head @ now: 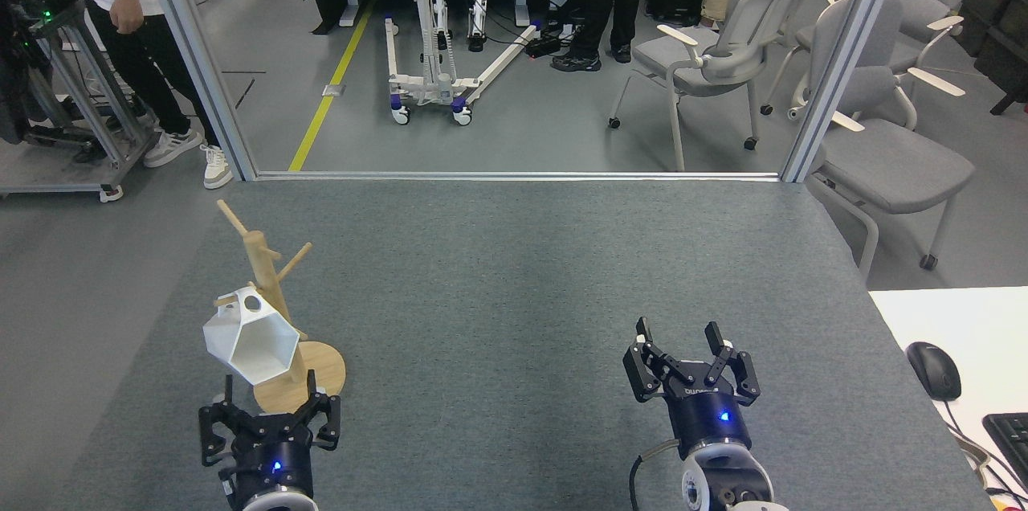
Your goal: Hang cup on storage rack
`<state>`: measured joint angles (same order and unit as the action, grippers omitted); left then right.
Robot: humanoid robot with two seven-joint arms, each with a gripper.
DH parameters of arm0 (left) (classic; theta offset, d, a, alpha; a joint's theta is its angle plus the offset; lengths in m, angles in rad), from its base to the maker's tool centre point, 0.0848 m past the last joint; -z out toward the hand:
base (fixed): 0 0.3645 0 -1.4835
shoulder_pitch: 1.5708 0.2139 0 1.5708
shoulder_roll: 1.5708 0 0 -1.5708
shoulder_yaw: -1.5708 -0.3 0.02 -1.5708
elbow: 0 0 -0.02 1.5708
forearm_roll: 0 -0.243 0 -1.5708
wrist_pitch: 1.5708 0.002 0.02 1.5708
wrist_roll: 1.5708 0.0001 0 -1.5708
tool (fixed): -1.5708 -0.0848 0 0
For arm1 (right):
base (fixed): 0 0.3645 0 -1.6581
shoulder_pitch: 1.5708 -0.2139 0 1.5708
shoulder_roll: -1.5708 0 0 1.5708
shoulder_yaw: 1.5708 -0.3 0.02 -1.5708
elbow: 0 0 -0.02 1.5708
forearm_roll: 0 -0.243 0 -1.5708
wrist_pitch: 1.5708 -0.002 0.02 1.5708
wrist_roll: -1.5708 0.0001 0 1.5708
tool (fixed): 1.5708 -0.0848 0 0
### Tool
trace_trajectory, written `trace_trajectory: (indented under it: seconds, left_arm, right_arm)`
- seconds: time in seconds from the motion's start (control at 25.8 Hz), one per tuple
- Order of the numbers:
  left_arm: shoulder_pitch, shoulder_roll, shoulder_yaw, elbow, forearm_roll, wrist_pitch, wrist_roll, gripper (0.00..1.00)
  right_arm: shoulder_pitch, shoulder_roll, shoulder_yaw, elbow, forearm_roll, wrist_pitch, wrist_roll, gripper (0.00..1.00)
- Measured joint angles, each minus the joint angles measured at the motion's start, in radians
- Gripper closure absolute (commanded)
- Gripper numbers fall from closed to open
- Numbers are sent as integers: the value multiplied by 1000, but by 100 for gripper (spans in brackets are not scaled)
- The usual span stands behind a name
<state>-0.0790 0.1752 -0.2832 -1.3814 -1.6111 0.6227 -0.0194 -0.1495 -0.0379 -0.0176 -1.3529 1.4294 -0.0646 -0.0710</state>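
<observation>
On the grey table (514,270), our storage rack (273,310) carries the cup (250,338), tilted on a low peg. Our left gripper (269,419) sits just below, spread and empty; right gripper (692,362) likewise. Next: retreat clear.

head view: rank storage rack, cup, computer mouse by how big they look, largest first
1. storage rack, tallest and widest
2. cup, hanging on a rack peg
3. computer mouse, smallest, though its distance from the camera differs, so true sizes stay unsure
</observation>
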Motion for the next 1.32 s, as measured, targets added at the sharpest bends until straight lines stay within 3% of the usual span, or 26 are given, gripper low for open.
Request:
trace_trajectory:
  seconds: [0.12,0.35,0.74,1.08,1.32]
  left_arm:
    - [23,-27,-8,47,1,-18,12,0]
    - [56,-89,-16,92,0,-83,23,0]
    - [17,-163,-48,-75,0,-417,26,0]
    - [-39,-195,-37,-246,60,-449,12,0]
    - [-72,-200,-36,-225,168,-448,-16,1]
  right_arm:
    - [-1,-6,0,0,0,-1,-1,1]
    - [-2,-69,11,-3,-3,-8,-1,1]
    - [-2,-142,14,-1,-38,-10,-10,1]
    - [1,-159,12,-8,-58,-12,-15,1]
    - [37,-163,4,-20,-56,-14,-13,1]
